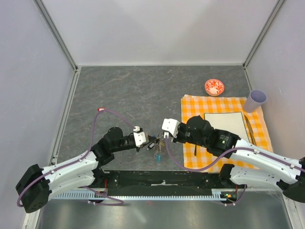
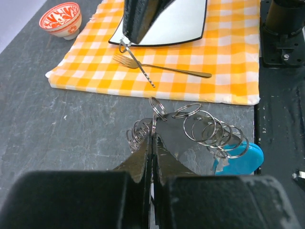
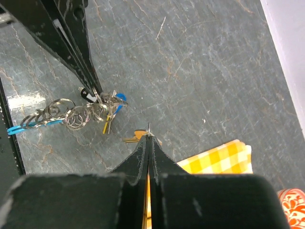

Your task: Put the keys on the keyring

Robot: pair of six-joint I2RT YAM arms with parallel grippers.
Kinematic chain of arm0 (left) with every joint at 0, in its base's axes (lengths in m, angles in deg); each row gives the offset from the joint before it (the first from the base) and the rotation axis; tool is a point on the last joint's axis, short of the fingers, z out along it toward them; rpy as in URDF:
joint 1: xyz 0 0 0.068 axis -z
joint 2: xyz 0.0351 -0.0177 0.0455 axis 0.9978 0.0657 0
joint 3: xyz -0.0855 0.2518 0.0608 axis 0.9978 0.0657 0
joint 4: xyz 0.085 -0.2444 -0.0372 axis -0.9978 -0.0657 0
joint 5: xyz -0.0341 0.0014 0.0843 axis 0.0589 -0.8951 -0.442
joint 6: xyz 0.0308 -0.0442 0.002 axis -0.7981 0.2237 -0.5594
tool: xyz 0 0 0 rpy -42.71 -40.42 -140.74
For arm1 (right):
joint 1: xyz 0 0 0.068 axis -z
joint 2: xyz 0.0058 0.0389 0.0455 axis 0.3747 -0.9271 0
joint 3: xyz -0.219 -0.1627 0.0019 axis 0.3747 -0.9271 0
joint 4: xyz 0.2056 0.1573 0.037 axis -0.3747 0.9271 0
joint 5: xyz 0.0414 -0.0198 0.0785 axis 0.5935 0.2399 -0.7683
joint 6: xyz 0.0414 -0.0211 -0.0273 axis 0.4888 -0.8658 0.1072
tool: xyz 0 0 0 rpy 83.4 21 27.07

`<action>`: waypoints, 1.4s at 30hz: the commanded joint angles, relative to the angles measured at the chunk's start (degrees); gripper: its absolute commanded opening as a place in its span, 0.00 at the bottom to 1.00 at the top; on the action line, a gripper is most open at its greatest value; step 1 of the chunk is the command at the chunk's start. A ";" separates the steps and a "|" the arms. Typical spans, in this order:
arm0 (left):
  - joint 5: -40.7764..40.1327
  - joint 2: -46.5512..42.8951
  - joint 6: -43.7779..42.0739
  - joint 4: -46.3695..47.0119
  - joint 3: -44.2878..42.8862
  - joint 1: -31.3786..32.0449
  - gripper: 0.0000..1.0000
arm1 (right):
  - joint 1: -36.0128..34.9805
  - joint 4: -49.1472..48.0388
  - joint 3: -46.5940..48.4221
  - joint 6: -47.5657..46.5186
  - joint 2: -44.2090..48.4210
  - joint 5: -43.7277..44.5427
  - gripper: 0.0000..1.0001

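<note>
The keyring (image 2: 209,131), a chain of thin metal rings with a cyan strap (image 2: 240,160), hangs just above the grey table. My left gripper (image 2: 153,136) is shut on one of its rings. In the right wrist view the keyring (image 3: 66,113) carries a blue-headed key (image 3: 119,98) and a yellowish key (image 3: 107,126) beside the left fingers (image 3: 88,76). My right gripper (image 3: 149,137) is shut on a key (image 3: 133,139) by its small ring, a short way from the keyring. From above, both grippers (image 1: 151,144) (image 1: 163,137) meet near the table's front middle.
An orange checked cloth (image 1: 190,107) lies to the right with a white plate (image 1: 224,123) and a fork (image 2: 162,68) on it. A red-and-white bowl (image 1: 214,87) stands behind it, and a purple cup (image 1: 256,99) stands on its back right corner. Walls enclose the table.
</note>
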 commanded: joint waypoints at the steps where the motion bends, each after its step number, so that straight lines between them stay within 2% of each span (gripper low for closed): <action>1: -1.37 0.03 -6.42 6.17 0.11 0.01 0.02 | 0.11 5.45 7.28 -3.93 -3.21 -0.34 0.00; 8: 0.56 -1.73 -8.62 9.16 -0.76 -2.27 0.02 | 0.20 8.87 14.22 -7.89 -8.56 -4.63 0.00; 14: 1.70 -1.99 -7.75 10.48 0.11 -3.07 0.02 | 0.28 13.62 16.78 -9.56 -11.91 -8.94 0.00; 17: 2.84 -1.73 -7.39 10.39 -0.06 -3.07 0.02 | 0.20 14.68 17.31 -9.65 -13.06 -8.15 0.00; 42: 5.22 0.12 -6.51 10.30 -1.03 -2.98 0.02 | 0.28 12.84 17.93 -9.92 -14.64 -12.37 0.00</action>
